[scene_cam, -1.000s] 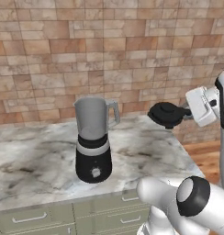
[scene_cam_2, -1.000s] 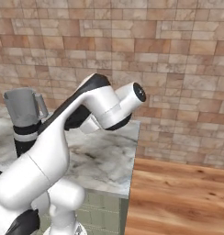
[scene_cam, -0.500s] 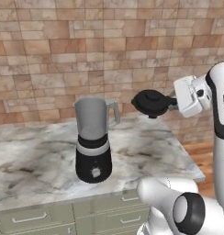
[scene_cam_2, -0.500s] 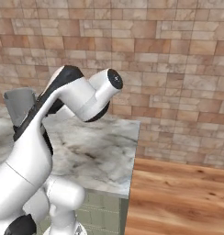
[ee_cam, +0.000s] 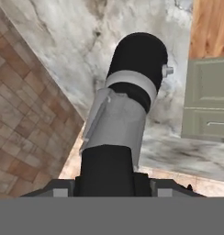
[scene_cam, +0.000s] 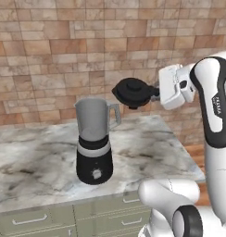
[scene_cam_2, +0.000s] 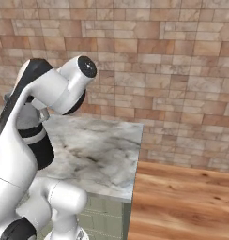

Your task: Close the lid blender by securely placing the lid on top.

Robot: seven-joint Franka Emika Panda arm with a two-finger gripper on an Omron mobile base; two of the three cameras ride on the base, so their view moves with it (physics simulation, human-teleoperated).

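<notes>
Blender [scene_cam: 94, 141]: centre-left of the left base view, upright on the marble counter [scene_cam: 147, 143]; black base with a small front knob, grey translucent jar open at the top, handle toward the right of the frame.
Lid [scene_cam: 132, 92]: black disc, in the air right of centre, just above and to the right of the jar's rim, apart from it; tilted, its broad face turned partly toward the camera.
Gripper [scene_cam: 154, 94]: reaches in from the right of the frame; fingers pinched together on the lid's right edge, carrying it.
Hand view: blender [ee_cam: 127, 101] runs up the middle of the frame, jar nearer, black base farther; the lid [ee_cam: 104, 170] is the dark mass at bottom centre, in front of the jar mouth. Cabinet drawers [ee_cam: 206, 103] at right.
Right base view: arm in the left half; the blender [scene_cam_2: 36, 140] partly hidden behind it.
Change: a second ago the lid hung at the far right of the left base view, well apart from the jar; half a second ago it was nearer; now it is close beside the rim. Blender unmoved.
Meaning: transport nearly done, placement not begun. My reading: the lid needs levelling, centring over the mouth, then lowering.
Risk: coming down tilted, it could catch the rim or handle.
</notes>
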